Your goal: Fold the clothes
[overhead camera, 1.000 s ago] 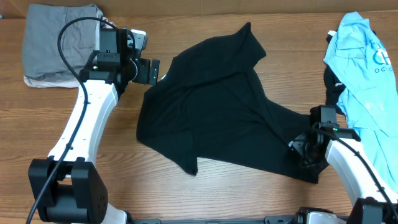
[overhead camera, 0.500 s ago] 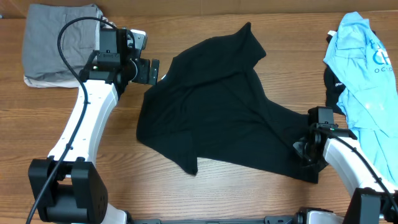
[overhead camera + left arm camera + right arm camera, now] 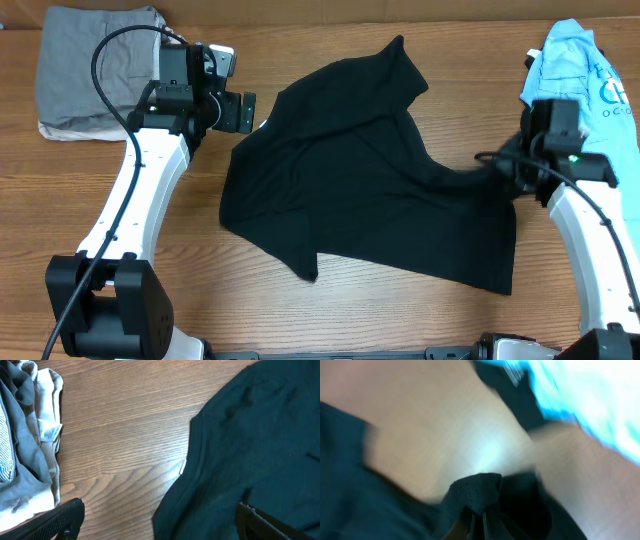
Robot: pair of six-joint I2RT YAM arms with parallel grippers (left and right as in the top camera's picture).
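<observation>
A black shirt [image 3: 360,170] lies spread out on the middle of the wooden table [image 3: 300,310]. My right gripper [image 3: 500,165] is shut on a fold of the shirt's right edge and holds it slightly raised. The right wrist view is blurred, but black cloth [image 3: 480,492] bunches between the closed tips of that gripper [image 3: 479,527]. My left gripper [image 3: 245,112] hovers open over the shirt's upper left edge. In the left wrist view its gripper [image 3: 160,525] straddles the shirt's hem [image 3: 185,467], with one finger [image 3: 60,517] over bare wood.
Folded grey clothes [image 3: 95,70] sit at the back left corner and show as a grey stack [image 3: 25,450] in the left wrist view. A light blue garment [image 3: 590,110] lies crumpled along the right edge, close behind the right arm.
The right gripper has shut on the shirt's right edge and moved toward the back of the table, pulling that edge straighter. The left arm has stayed put.
</observation>
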